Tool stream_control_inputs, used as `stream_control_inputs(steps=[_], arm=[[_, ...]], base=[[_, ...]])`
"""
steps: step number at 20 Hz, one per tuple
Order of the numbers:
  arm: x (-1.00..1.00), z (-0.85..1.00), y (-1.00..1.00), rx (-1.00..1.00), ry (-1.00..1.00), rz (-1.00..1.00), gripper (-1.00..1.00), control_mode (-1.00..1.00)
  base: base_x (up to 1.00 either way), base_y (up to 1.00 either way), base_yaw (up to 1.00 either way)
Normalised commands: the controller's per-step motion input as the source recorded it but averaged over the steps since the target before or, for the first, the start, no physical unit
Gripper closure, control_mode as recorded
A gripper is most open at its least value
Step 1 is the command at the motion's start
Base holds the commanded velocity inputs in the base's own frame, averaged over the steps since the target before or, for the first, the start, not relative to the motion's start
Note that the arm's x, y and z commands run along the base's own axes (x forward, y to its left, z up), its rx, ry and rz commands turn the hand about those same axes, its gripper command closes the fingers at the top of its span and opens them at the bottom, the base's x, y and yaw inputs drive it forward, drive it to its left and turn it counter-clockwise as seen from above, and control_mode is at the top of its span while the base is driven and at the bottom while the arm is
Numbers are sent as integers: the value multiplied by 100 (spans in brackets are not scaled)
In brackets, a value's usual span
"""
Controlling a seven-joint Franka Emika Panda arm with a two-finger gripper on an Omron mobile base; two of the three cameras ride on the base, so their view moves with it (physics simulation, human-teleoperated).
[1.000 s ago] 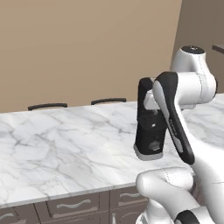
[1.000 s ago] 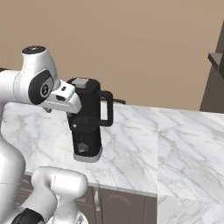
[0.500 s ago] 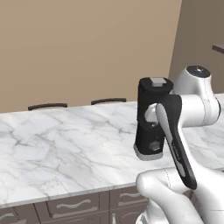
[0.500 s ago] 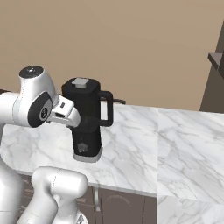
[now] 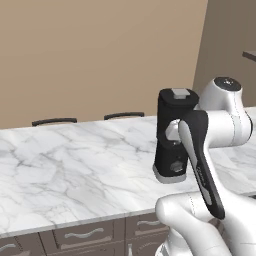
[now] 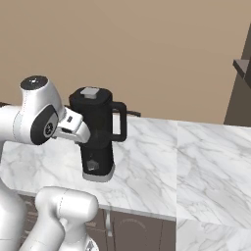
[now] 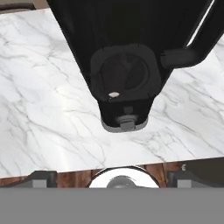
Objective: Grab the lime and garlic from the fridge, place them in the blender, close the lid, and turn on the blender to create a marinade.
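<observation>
The black blender (image 5: 171, 142) stands upright on the marble counter (image 5: 75, 170), handle (image 6: 120, 122) to its right in the right base view. The black lid (image 6: 90, 95) with its grey cap (image 5: 181, 92) sits on top of the jug. In the hand view I look at the blender's front, with its round dial (image 7: 122, 78) and base (image 7: 123, 124). My gripper (image 7: 111, 178) hangs just before the blender's middle, open, its fingertips (image 7: 41, 177) wide apart with nothing between them. The hand's white housing (image 6: 73, 126) points at the jug. Lime, garlic and fridge are out of view.
Dark drawers (image 5: 85, 234) run under the counter's near edge. Two dark chair backs (image 5: 54, 121) rise behind the far edge. A dark shelf unit (image 6: 242, 68) stands at the right. Bare marble stretches left and right of the blender.
My hand has sunk from beside the jug's top to its middle, in front of the blender. The blender has not moved and the jaws stay open.
</observation>
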Motion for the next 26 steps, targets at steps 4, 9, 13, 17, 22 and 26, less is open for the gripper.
stream_control_inputs(steps=[4,9,13,17,22,26], arm=[[-4,0,0,0,0,0,-100,100],[0,0,0,0,0,0,-100,100],[0,0,0,0,0,0,-100,100],[0,0,0,0,0,0,-100,100],[0,0,0,0,0,0,-100,100],[0,0,0,0,0,0,-100,100]], base=[[-20,0,0],[-65,0,0],[-41,-8,-3],[-18,-30,-6],[-18,0,-1],[-28,0,0]])
